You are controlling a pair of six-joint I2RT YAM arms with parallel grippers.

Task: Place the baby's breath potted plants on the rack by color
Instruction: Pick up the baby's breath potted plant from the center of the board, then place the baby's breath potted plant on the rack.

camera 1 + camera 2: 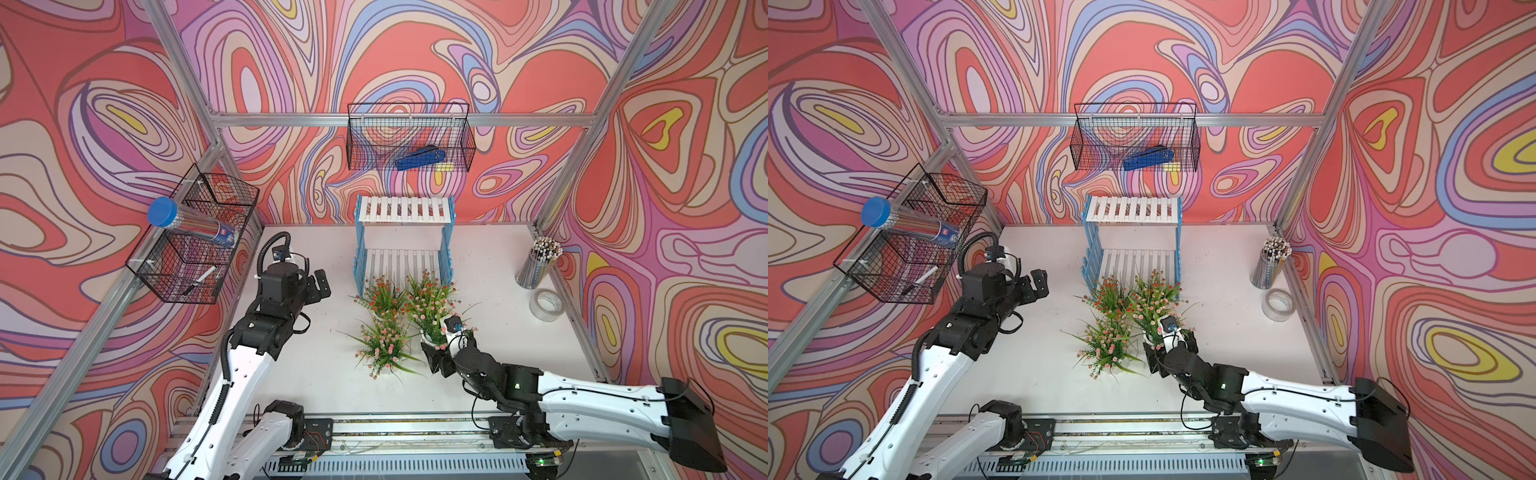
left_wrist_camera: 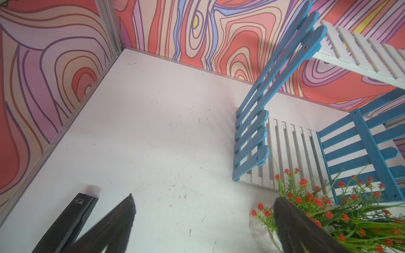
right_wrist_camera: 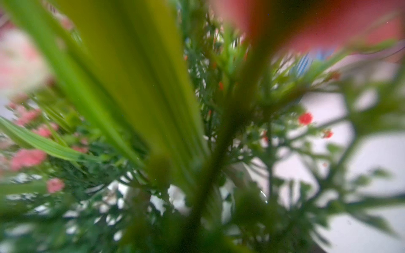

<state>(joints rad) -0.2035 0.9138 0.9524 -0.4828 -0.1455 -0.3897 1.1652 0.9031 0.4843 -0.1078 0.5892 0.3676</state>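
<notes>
The baby's breath potted plants stand bunched on the white table in front of the rack [image 1: 403,232] [image 1: 1133,232]. A red-orange one [image 1: 380,297] [image 2: 328,208] is at the back left, a pale pink one [image 1: 382,347] [image 1: 1106,347] is nearest the front, and a mixed pink and red clump [image 1: 430,301] is on the right. My right gripper [image 1: 432,353] [image 1: 1154,353] is pushed in at the white pot [image 1: 428,338] under that clump. Foliage fills the right wrist view and hides its jaws. My left gripper [image 1: 318,286] [image 2: 203,210] is open and empty, left of the red-orange plant.
A black wire basket [image 1: 409,137] on the back wall holds a blue stapler [image 1: 419,158]. Another basket [image 1: 195,241] on the left wall holds a blue-capped tube [image 1: 187,224]. A cup of pencils [image 1: 536,266] and a tape roll [image 1: 546,304] stand at the table's right edge.
</notes>
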